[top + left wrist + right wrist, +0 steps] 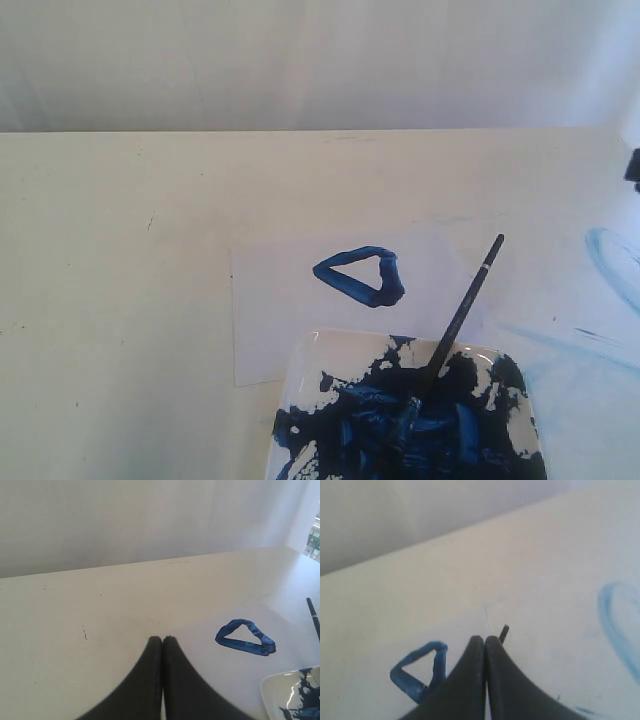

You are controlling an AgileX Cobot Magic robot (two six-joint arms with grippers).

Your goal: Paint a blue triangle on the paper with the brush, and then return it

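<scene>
The blue triangle [360,277] lies wet on the paper [280,300], one corner pointing left. The brush [465,300] leans free with its bristles down in the paint-smeared white dish [300,370], handle slanting up to the right, nothing gripping it. My left gripper [162,638] is shut and empty above bare table, left of the triangle [245,637]. In the right wrist view my right gripper [485,638] is also shut with nothing between its fingers. The brush's handle end [503,632] peeks out just behind it, and the triangle [417,672] lies beside it.
Pale light-blue curved smears [615,260] mark the table right of the paper, also seen as a smear [612,625] in the right wrist view. A dark part [632,165] shows at the exterior view's right edge. A white wall backs the table.
</scene>
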